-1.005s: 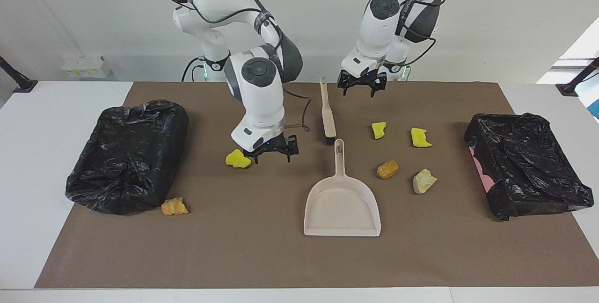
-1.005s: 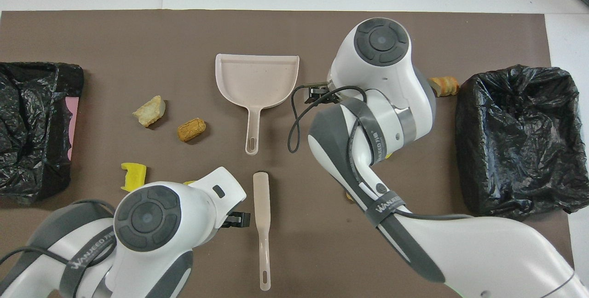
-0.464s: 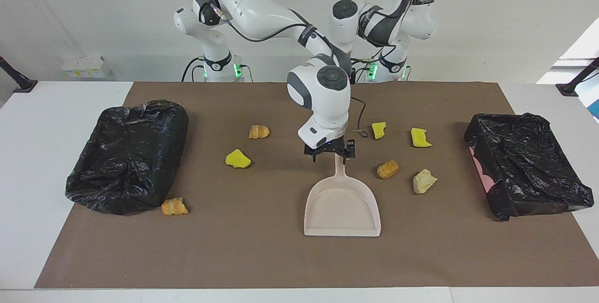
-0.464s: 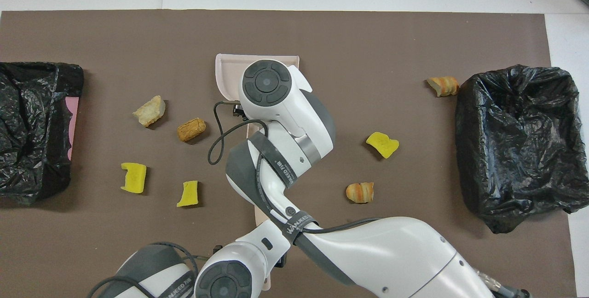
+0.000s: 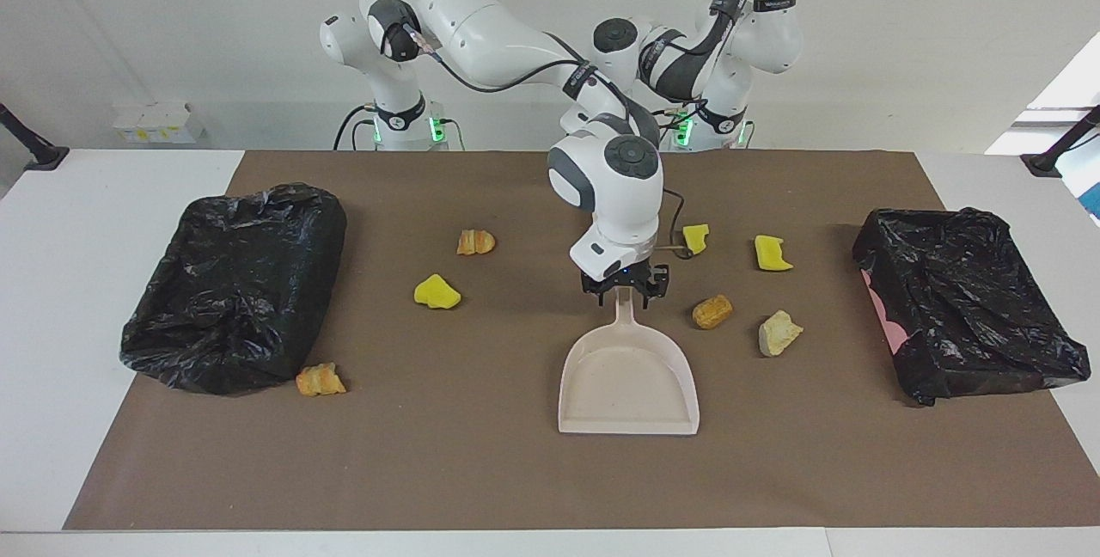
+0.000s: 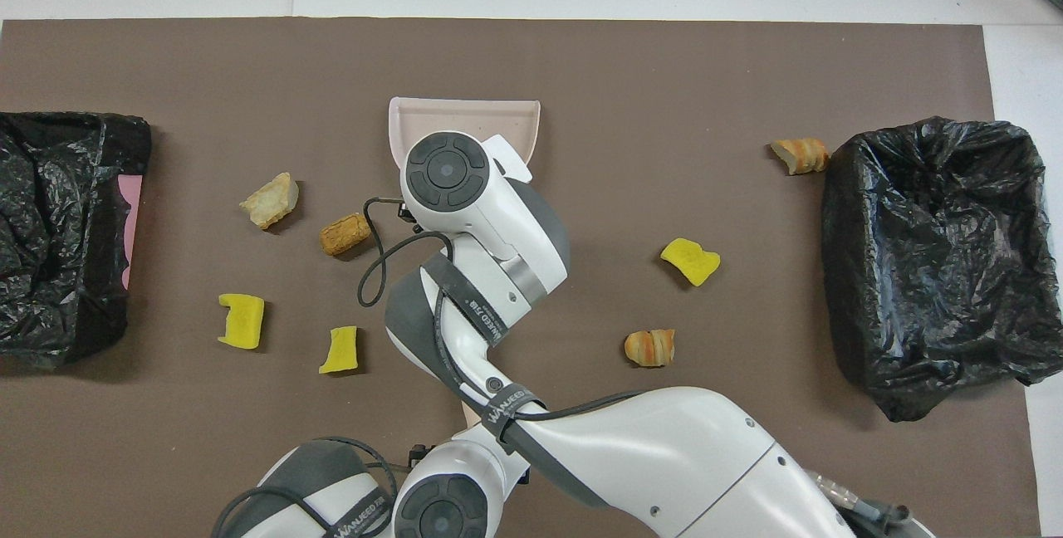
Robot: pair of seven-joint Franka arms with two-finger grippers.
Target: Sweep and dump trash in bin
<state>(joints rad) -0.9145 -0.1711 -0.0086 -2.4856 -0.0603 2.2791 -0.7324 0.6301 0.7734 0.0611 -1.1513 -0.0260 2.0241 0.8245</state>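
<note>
Right claw [image 5: 625, 290] shifted over to dustpan [image 5: 628, 381] handle.

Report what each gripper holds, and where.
Right gripper is at the dustpan handle's top end; a grip cannot be told. Left gripper is hidden.

Seen in the facing view from the beige plastic dustpan [image 5: 627, 385], the brown mat [image 5: 481, 471] lies bare from 4 round to 8 o'clock. At 12 the white right arm [image 5: 619, 187] stands over its handle. Between 1 and 3 a tan bread-like lump [image 5: 712, 311] and a pale stone-like chunk [image 5: 779, 333] lie near; at 10 a yellow sponge piece [image 5: 436, 292] lies well apart.
</note>
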